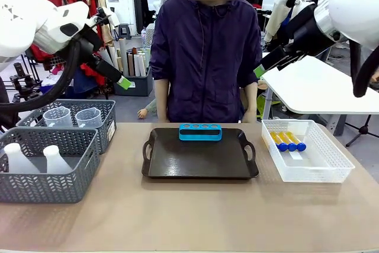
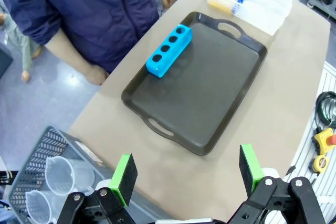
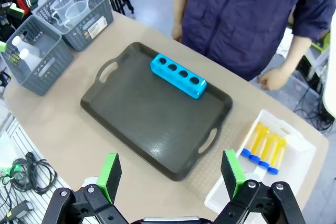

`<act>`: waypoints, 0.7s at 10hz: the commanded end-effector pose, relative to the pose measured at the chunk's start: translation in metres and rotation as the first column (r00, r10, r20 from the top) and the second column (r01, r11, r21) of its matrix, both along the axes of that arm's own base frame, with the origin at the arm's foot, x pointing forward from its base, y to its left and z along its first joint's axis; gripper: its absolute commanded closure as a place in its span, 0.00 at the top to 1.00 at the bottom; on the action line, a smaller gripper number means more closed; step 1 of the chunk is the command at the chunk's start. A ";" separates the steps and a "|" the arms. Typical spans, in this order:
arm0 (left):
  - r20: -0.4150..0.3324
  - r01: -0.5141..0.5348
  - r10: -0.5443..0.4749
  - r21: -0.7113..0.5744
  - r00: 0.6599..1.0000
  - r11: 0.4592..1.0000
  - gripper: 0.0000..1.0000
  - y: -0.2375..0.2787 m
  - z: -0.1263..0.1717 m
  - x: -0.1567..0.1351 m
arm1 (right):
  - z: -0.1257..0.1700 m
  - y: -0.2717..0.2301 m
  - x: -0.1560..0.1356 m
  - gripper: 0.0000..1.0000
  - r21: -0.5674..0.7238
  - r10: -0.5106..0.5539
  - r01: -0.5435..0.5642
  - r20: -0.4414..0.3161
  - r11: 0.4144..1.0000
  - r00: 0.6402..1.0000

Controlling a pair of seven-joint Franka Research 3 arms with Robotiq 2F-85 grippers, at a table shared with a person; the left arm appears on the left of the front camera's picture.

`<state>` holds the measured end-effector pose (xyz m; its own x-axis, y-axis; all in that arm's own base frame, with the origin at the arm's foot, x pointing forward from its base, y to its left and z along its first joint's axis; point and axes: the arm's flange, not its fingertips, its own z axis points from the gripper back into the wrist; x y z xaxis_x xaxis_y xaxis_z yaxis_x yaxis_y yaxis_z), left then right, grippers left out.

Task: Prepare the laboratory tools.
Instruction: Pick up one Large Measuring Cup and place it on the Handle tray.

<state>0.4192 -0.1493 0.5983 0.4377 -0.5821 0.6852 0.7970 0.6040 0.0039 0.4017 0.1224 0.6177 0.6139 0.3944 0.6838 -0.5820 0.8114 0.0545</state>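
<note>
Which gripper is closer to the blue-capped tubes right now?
Right. The right gripper is raised high above the table near the blue-capped tubes; the left gripper is raised by the grey mesh baskets at the opposite end.

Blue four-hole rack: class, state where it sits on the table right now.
In the front view the blue four-hole rack lies empty along the far edge of the black tray, mid-table before the person, left of the white basket.

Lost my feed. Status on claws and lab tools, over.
Left claw, right claw open, empty. Blue rack empty on black tray. Four tubes lying in white basket. Nothing blocking them.
</note>
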 end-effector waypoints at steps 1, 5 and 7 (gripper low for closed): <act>0.007 0.000 0.000 0.002 1.000 1.000 1.00 0.000 0.002 0.000 | -0.001 0.001 0.000 1.00 0.001 0.002 -0.002 -0.003 1.000 1.000; 0.007 0.000 0.000 0.002 1.000 1.000 1.00 0.000 0.002 0.000 | -0.001 0.001 0.000 1.00 0.001 0.002 -0.002 -0.003 1.000 1.000; 0.007 0.000 0.000 0.002 1.000 1.000 1.00 0.000 0.002 0.000 | -0.001 0.001 0.000 1.00 0.001 0.002 -0.002 -0.003 1.000 1.000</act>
